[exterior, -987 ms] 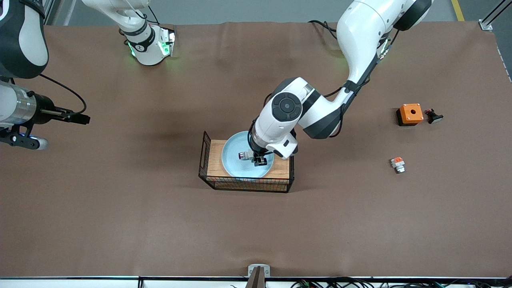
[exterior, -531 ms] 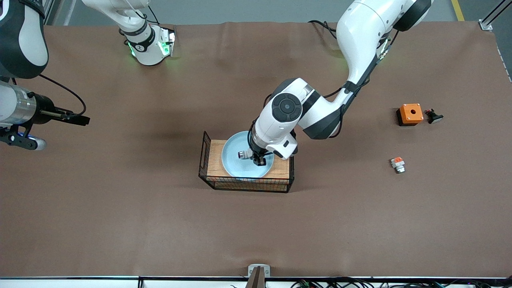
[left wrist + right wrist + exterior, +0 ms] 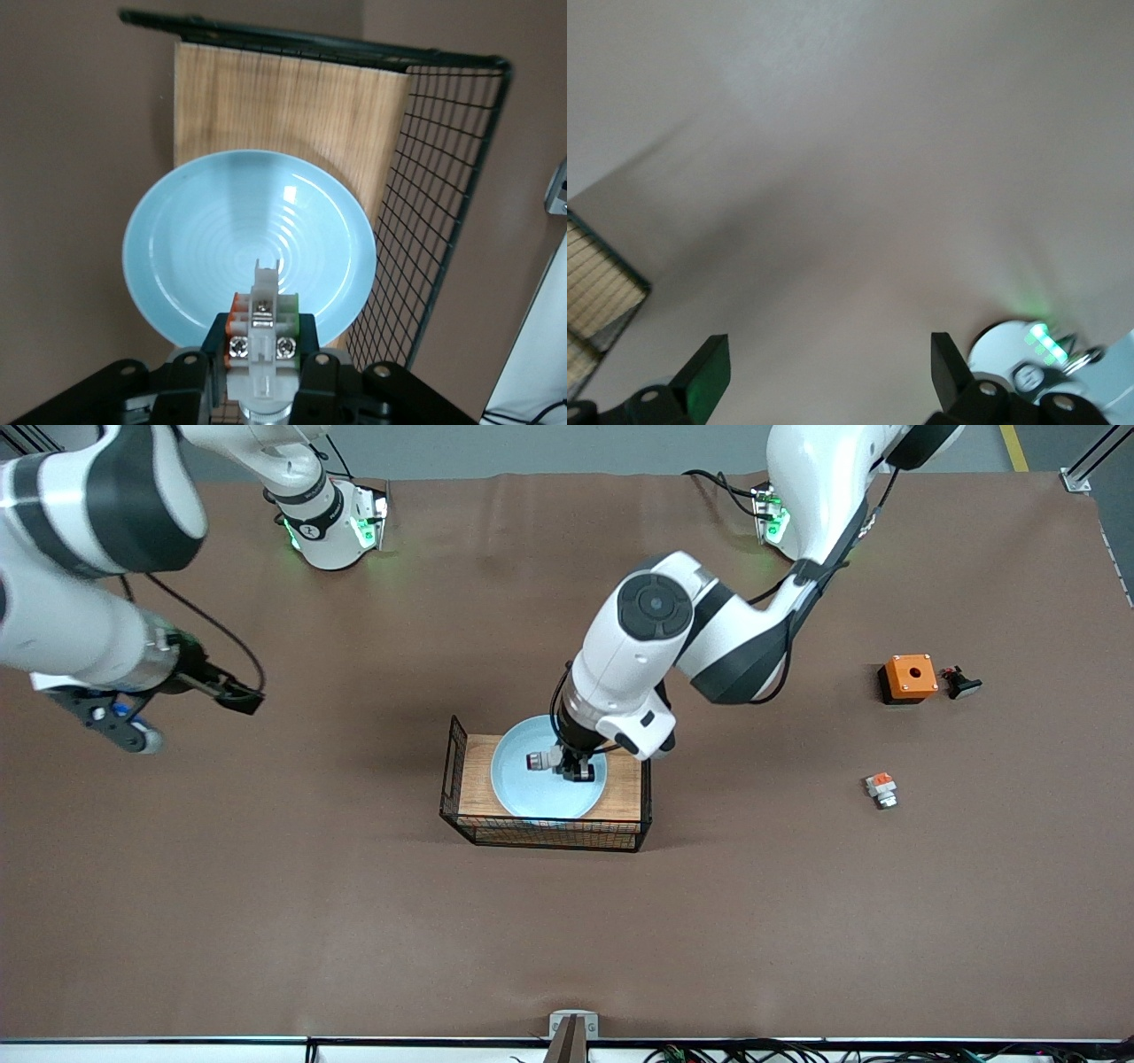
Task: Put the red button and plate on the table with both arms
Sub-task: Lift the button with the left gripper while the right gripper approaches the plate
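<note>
My left gripper (image 3: 572, 767) is shut on the red button (image 3: 539, 761), a small white-grey part, and holds it just above the pale blue plate (image 3: 532, 788). The plate lies on the wooden top of a wire-sided stand (image 3: 478, 775) in the middle of the brown table (image 3: 354, 921). In the left wrist view the button (image 3: 263, 332) sits between my fingers over the plate (image 3: 221, 239). My right gripper (image 3: 133, 731) is open and empty, up over the table toward the right arm's end. In the right wrist view it (image 3: 830, 372) has mostly bare table under it.
An orange box (image 3: 908, 677) and a black button (image 3: 961, 684) lie toward the left arm's end. A white piece with an orange-red top (image 3: 881, 788) lies nearer the front camera than these. A corner of the stand (image 3: 594, 297) shows in the right wrist view.
My left arm has risen and drawn the button a little up off the plate. My right arm has swung in toward the middle of the table.
</note>
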You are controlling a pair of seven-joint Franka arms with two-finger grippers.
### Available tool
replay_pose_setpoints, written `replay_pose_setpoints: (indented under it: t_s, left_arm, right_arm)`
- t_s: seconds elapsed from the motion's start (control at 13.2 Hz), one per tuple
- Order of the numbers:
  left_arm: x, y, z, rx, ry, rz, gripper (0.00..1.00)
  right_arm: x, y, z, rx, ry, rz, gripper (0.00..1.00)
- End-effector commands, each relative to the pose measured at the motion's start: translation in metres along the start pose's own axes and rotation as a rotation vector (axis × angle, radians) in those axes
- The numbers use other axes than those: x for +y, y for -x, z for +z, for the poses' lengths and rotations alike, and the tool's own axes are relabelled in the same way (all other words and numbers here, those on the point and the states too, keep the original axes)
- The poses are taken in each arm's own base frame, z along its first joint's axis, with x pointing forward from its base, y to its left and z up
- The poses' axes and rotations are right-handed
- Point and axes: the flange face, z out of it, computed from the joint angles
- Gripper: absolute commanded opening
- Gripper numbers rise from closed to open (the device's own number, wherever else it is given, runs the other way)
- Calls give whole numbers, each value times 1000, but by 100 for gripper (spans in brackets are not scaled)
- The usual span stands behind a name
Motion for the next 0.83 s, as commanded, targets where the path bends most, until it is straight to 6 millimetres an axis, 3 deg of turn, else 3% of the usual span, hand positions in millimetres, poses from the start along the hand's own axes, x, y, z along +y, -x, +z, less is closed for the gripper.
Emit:
replay_pose_setpoints:
  t_s: [0.0,0.3,0.38,0.53,0.76]
  left_arm:
    - [-1,-18,-46,54,-15,91,15]
    - [-4,-70,-98,66,-125,278,15]
    - [-7,-85,-111,74,-148,334,15]
    - [-9,-125,-138,56,-165,411,15]
    - [-22,-188,-160,44,-256,618,15]
  right_arm:
    - [-32,56,-16,2,-38,153,100]
    - [-96,142,-15,55,-133,441,100]
    - [-118,166,-5,69,-147,506,100]
    - [-153,187,21,72,-172,589,100]
    - [-192,203,58,75,-200,680,100]
